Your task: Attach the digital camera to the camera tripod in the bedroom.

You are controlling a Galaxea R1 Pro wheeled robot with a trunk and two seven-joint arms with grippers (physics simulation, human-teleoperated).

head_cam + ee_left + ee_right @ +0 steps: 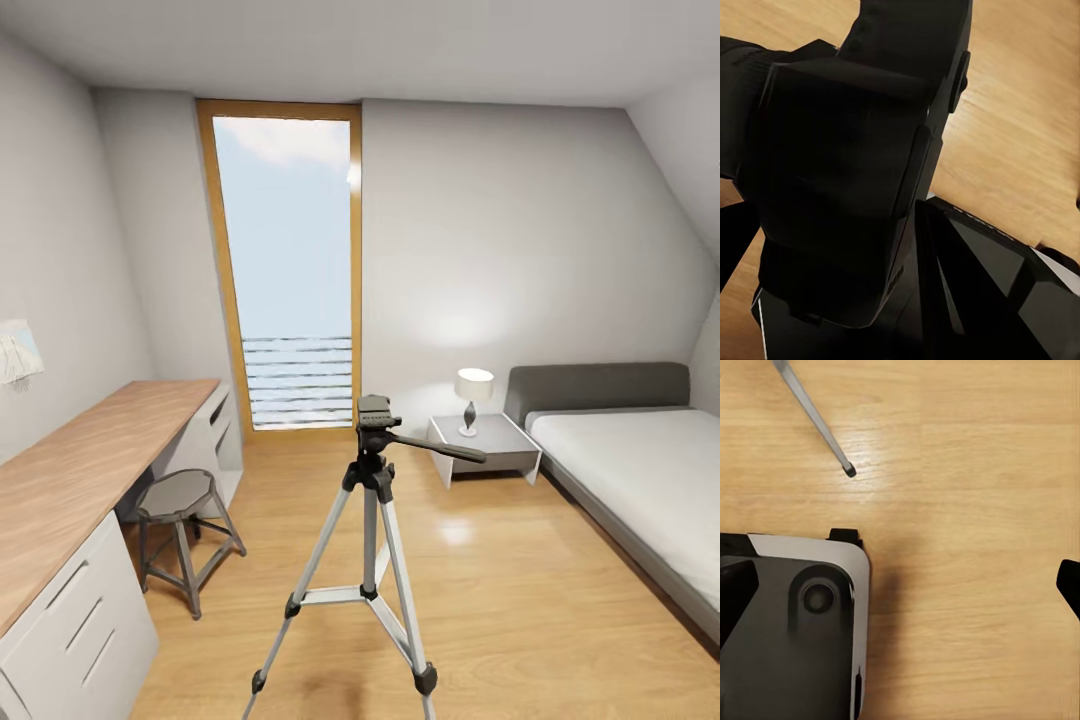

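Observation:
The camera tripod [372, 560] stands on the wood floor in the middle of the bedroom, silver legs spread. Its black head [374, 412] is bare, and the pan handle [440, 447] points right. In the left wrist view a chunky black body, the digital camera [847, 150], sits very close, and my left gripper [832, 202] looks shut on it; its red button is hidden. My right gripper [904, 589] is open above the floor, its dark fingertips [735, 592] far apart. One tripod leg [814, 416] and its foot cross that view.
A long wooden desk [80, 480] with white drawers runs along the left wall, and a round grey stool [180, 525] stands beside it. A white nightstand [485, 445] with a lamp and a grey bed [640, 480] are at the right. My base [791, 637] shows below the right gripper.

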